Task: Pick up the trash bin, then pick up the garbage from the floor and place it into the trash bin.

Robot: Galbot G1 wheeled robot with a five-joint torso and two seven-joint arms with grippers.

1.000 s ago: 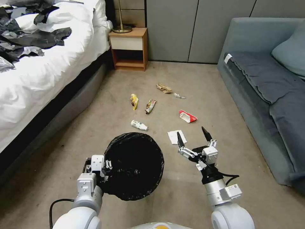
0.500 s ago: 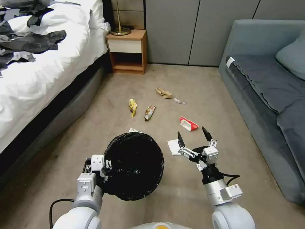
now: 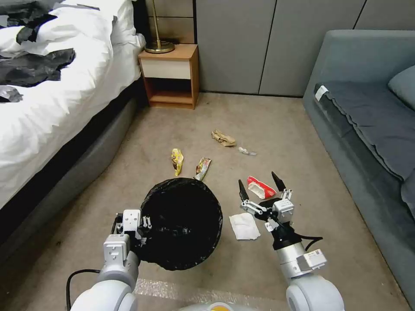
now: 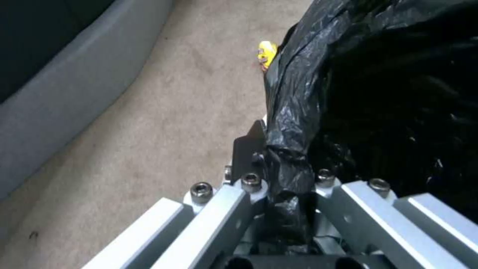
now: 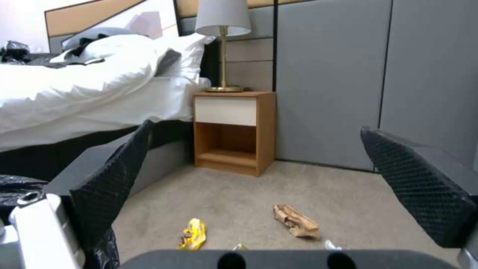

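Rolling forward, the robot is bringing the garbage nearer.
Left gripper (image 3: pixel 145 228) is clamping the trash bin (image 3: pixel 181 222) rim, keeping it ready; right gripper (image 3: pixel 260 190), jaws apart, is hovering above the white tissue (image 3: pixel 244 226) mid-floor.

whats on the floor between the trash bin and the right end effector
In the head view, a flat white tissue lies on the beige carpet between the round black-bagged trash bin, held by the left end effector, and the open right end effector.
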